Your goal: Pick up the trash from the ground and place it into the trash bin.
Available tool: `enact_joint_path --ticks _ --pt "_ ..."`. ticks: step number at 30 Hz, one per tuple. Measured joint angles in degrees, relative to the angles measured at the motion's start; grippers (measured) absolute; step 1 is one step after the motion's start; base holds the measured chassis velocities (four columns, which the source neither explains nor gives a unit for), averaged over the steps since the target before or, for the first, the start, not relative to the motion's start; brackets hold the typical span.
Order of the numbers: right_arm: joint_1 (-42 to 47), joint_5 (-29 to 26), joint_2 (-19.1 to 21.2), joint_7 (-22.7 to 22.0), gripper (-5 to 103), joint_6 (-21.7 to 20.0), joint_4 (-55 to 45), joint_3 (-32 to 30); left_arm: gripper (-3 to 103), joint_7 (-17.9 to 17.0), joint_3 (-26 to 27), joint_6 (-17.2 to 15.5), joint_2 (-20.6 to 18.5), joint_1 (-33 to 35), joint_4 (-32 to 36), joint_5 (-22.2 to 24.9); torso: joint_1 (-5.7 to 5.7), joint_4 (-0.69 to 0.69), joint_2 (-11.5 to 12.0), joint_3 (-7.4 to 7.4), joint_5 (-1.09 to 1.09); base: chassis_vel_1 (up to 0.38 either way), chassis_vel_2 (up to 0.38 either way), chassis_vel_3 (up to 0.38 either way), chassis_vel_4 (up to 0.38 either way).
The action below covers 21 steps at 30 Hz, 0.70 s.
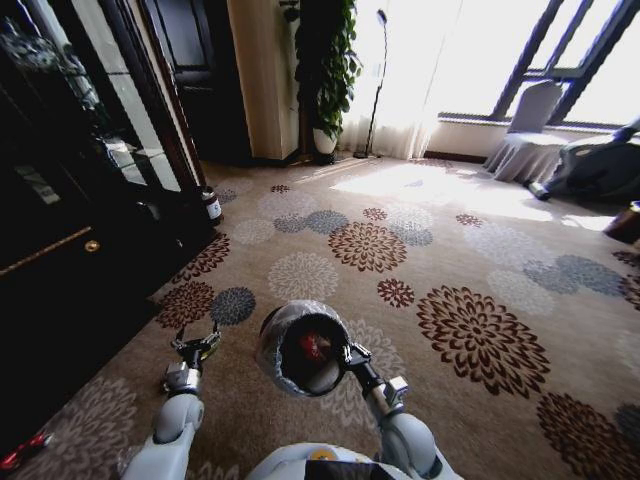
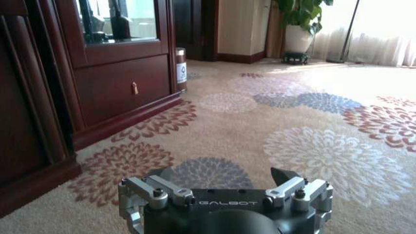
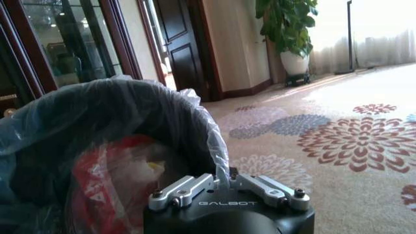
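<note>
Trash bin [image 1: 303,348] is held off the carpet [image 1: 440,250], its rim clamped by right gripper [image 1: 350,354] fingers; red-white trash [image 3: 107,180] is inside. Left gripper [image 1: 197,346], beside the bin, is spread and empty. Litter is still seen on the carpet; collection is judged not yet done.

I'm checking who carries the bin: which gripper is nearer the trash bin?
Right. The right gripper is clamped on the rim of the trash bin; the left gripper hangs open beside it, apart from the bin.

Silver-grey jointed arms; black wrist housings lettered "GALBOT"; bare-metal finger linkages with dark screws; pale rounded torso shell.
</note>
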State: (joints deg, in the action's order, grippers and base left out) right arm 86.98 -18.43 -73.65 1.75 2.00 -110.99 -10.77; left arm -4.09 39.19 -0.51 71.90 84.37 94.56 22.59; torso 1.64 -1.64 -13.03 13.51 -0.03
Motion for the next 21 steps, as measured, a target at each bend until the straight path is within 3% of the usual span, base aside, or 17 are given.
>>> enact_joint_path --ticks 6,8,12,20,21 --pt "0.00 0.00 0.00 0.00 1 0.00 0.00 0.00 100 3.09 0.81 -0.97 -0.68 -0.97 -1.22 -2.04 0.00 0.02 0.00 0.00 0.01 0.000 0.000 0.000 0.000" --pt "0.01 0.00 0.00 0.00 1 0.00 0.00 0.01 100 4.96 1.89 -3.00 -2.26 -2.23 -5.00 -5.77 0.00 0.01 0.00 0.00 0.02 0.000 0.000 0.000 0.000" --pt "0.00 0.00 0.00 0.00 1 0.00 0.00 0.00 100 7.04 2.92 -4.35 -4.07 -4.08 -11.76 -7.11 0.00 0.01 0.00 0.00 0.02 0.000 0.000 0.000 0.000" --pt "0.00 0.00 0.00 -0.01 1 0.00 0.00 0.01 100 9.97 2.86 -2.17 -5.70 -7.65 -23.36 -7.05 0.00 0.01 0.00 0.00 0.03 0.000 0.000 0.000 0.000" --pt "0.00 0.00 0.00 0.00 1 0.00 0.00 0.01 100 9.99 2.38 -1.03 -5.72 -9.59 -27.29 -7.18 0.00 0.01 0.00 0.00 0.01 0.000 0.000 0.000 0.000"
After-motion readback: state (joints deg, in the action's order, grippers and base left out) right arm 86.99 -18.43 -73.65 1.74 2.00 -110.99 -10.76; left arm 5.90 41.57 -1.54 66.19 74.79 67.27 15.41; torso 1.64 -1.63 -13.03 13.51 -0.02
